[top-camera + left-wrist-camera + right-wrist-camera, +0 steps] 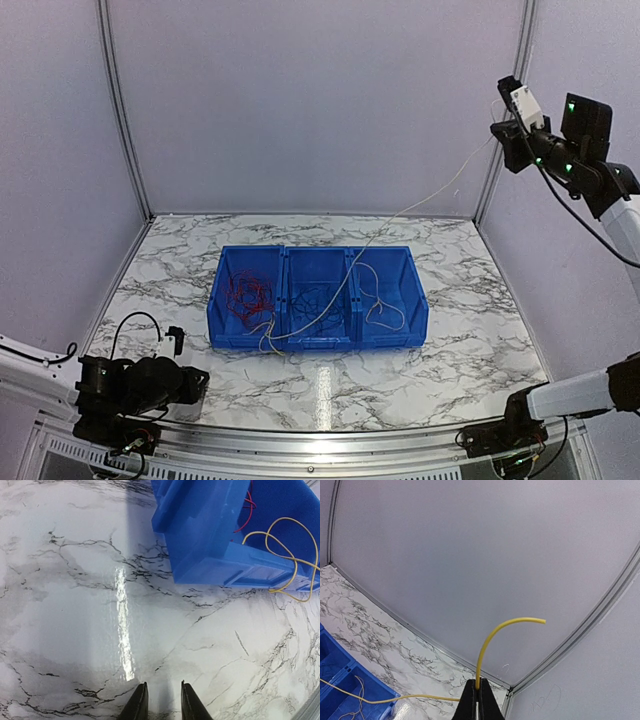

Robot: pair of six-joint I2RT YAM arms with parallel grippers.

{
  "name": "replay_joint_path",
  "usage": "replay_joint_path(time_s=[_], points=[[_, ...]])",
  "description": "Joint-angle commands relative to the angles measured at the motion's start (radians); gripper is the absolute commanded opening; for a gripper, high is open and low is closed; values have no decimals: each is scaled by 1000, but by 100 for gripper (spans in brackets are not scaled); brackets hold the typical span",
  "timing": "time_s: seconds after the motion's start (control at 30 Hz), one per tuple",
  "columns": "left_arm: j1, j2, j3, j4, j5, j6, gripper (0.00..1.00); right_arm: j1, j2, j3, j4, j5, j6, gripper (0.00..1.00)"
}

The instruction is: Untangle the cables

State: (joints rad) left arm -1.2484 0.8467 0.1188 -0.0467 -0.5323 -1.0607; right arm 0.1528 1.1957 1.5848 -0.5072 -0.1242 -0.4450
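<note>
right gripper high up, pinching yellow cable; slack trails below it into blue bin. left gripper slightly spread, looks empty, bin ahead-right.

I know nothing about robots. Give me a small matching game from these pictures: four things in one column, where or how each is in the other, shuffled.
1. red cables
2. dark cables
3. right gripper
4. left gripper

A. middle compartment of the blue bin
B. shut on the yellow cable, raised high
C. left compartment of the bin
D. slightly open, empty, low over the table

Pairs: 1-C, 2-A, 3-B, 4-D
</note>
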Motion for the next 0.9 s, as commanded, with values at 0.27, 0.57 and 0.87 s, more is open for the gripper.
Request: replay_joint_path(time_s=[0.27,0.57,0.87], points=[[0,92,83,337,20,293,45,-1,-30,-18,-13,-139,12,0],[-2,497,327,429,-54,332,47,-1,-29,-28,-17,-180,19,0],[27,641,480,391,-114,372,45,3,-31,82,-88,-248,24,0]])
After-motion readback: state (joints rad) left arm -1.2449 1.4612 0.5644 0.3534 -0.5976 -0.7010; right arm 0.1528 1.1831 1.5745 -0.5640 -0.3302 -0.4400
